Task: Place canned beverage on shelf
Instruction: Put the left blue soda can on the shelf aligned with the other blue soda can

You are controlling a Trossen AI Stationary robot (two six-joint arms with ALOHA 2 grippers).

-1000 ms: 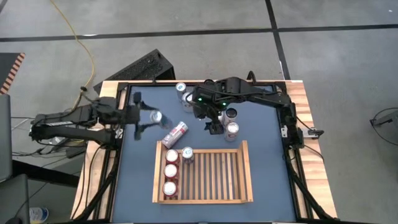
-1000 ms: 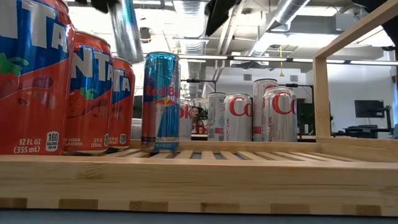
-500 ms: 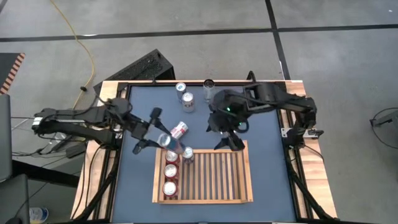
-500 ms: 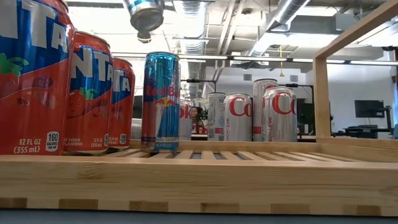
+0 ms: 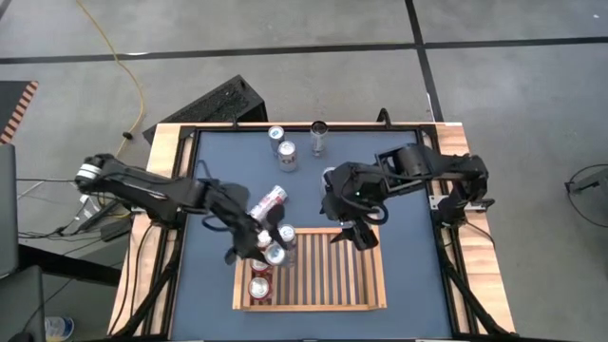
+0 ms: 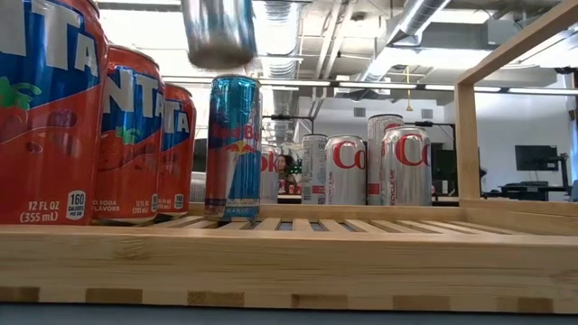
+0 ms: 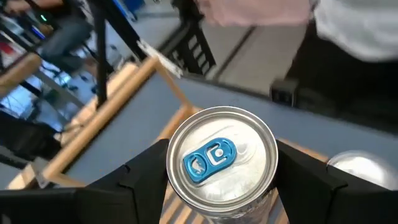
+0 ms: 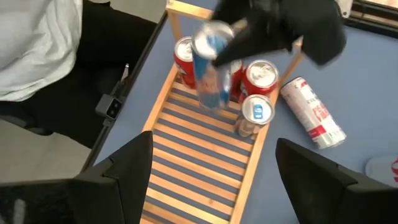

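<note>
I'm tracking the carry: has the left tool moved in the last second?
Yes. In the high view the left tool, shut on a blue can, has swung from beside the table's left edge to over the shelf, by the red cans.

Orange can [image 6: 41, 117] reads "12 FL OZ (355 mL)"; blue can [image 6: 234, 149] "Red Bull".

place: lab/workshop | cues: exposed ceiling ducts [image 6: 298, 27]; concrete floor [image 5: 513, 104]; monitor [image 6: 533, 158]
</note>
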